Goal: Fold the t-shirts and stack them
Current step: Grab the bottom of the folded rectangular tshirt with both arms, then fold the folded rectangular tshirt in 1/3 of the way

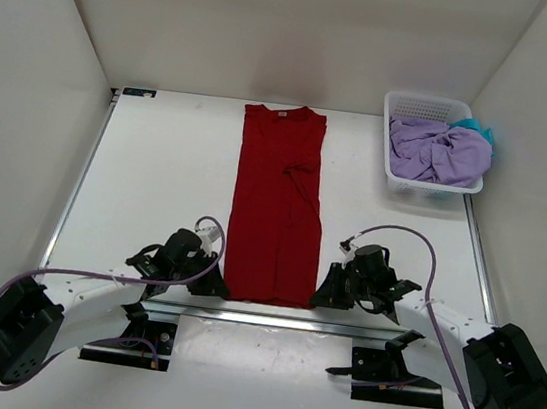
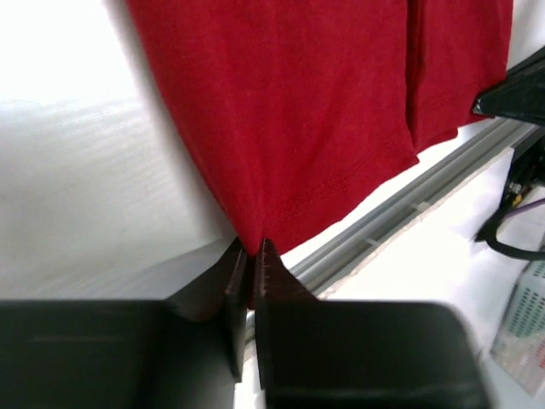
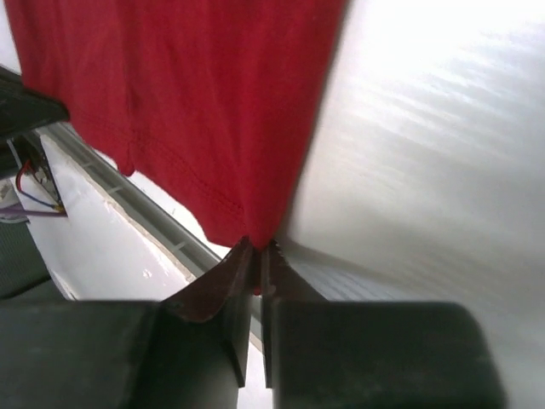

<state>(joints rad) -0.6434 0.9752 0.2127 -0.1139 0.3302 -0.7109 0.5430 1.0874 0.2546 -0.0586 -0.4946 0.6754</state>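
The left gripper [image 1: 207,283] and right gripper [image 1: 326,294] each pinch a hem corner of the red shirt [image 1: 275,205], which lies in a long strip down the middle of the counter [image 1: 157,169], hem at the near edge. A clean fold likely calls for lifting both corners level and carrying them together toward the far edge.

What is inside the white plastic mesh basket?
A crumpled lavender cloth shirt fills the white mesh basket, with teal cloth peeking out behind it. Whatever lies beneath them is covered.
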